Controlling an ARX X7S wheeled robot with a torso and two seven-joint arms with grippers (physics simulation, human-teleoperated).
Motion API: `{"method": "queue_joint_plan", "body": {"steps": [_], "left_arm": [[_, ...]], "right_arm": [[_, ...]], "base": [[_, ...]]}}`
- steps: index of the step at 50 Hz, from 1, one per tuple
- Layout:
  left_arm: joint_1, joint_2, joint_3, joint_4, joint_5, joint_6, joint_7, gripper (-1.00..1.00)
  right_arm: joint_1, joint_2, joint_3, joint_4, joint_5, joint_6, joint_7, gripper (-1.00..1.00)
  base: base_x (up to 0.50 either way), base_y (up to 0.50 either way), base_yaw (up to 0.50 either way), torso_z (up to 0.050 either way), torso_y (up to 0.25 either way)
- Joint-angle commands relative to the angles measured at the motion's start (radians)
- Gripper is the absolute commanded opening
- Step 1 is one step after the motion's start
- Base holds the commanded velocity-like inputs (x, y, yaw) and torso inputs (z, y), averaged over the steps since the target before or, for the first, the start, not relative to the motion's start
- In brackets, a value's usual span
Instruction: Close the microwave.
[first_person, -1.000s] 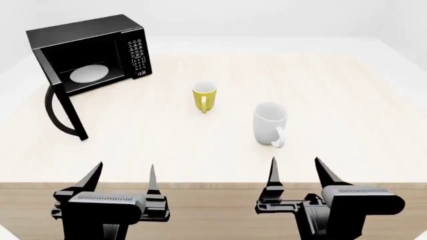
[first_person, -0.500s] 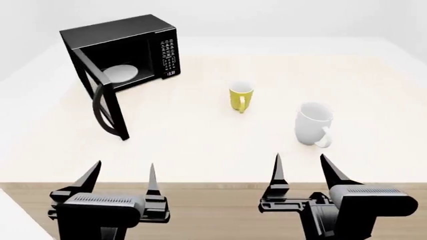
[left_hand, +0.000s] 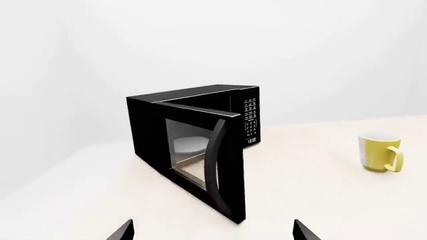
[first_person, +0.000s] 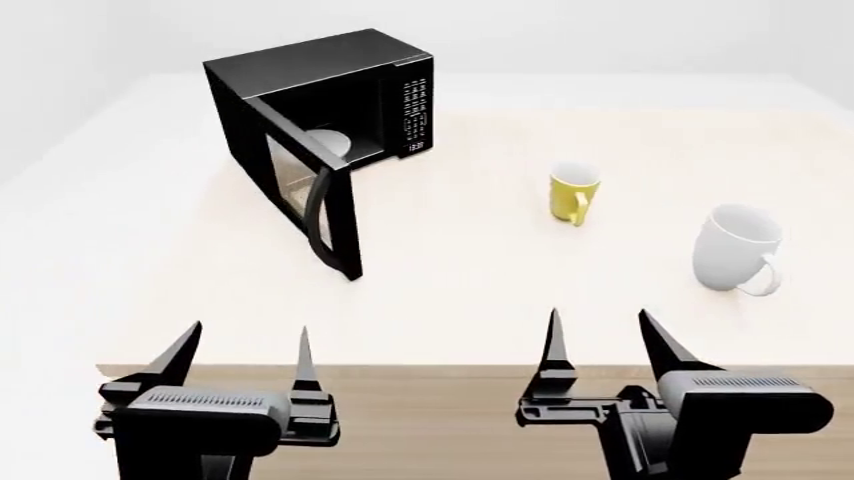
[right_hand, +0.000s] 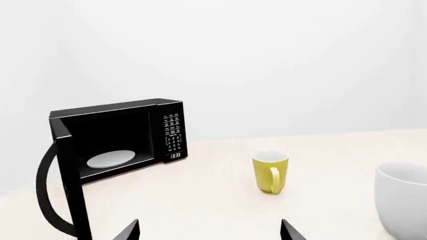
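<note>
The black microwave (first_person: 320, 75) stands at the table's far left, its windowed door (first_person: 314, 200) swung wide open toward me, curved handle on the door's outer edge, white plate (first_person: 327, 143) inside. It also shows in the left wrist view (left_hand: 193, 125) and the right wrist view (right_hand: 120, 135). My left gripper (first_person: 243, 355) is open and empty at the near table edge, well short of the door. My right gripper (first_person: 607, 345) is open and empty, near the front edge to the right.
A yellow mug (first_person: 574, 193) stands mid-table right of the microwave, and a larger white mug (first_person: 734, 248) stands further right. The light table (first_person: 441, 290) has a wooden front edge just before the grippers.
The view has swung left: the microwave and both mugs have shifted right in the head view. The door now shows more of its window side. Both grippers stay open and in place.
</note>
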Motion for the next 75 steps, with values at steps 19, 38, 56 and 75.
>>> {"method": "queue_joint_plan", "body": {"steps": [19, 38, 56, 75], "left_arm": [[-0.004, -0.016, 0.011, 0.004, -0.015, -0.004, -0.022, 1.0], [-0.001, -0.025, 0.013, 0.0, -0.028, 0.006, -0.033, 1.0], [0.0, -0.034, 0.017, 0.0, -0.035, 0.01, -0.045, 1.0], [-0.005, -0.042, 0.027, -0.001, -0.042, 0.007, -0.057, 1.0]], "right_arm": [[-0.007, 0.033, -0.041, -0.011, 0.005, -0.028, -0.004, 1.0], [-0.015, 0.033, -0.022, -0.005, 0.045, -0.07, -0.003, 1.0], [-0.019, 0.045, -0.029, -0.01, 0.045, -0.095, 0.013, 1.0], [-0.011, 0.063, -0.035, -0.005, 0.064, -0.097, 0.036, 1.0]], "base": [[0.0, 0.41, 0.0, 0.0, 0.0], [0.25, 0.0, 0.0, 0.0, 0.0], [0.34, 0.01, 0.0, 0.0, 0.0], [0.0, 0.5, 0.0, 0.0, 0.0]]}}
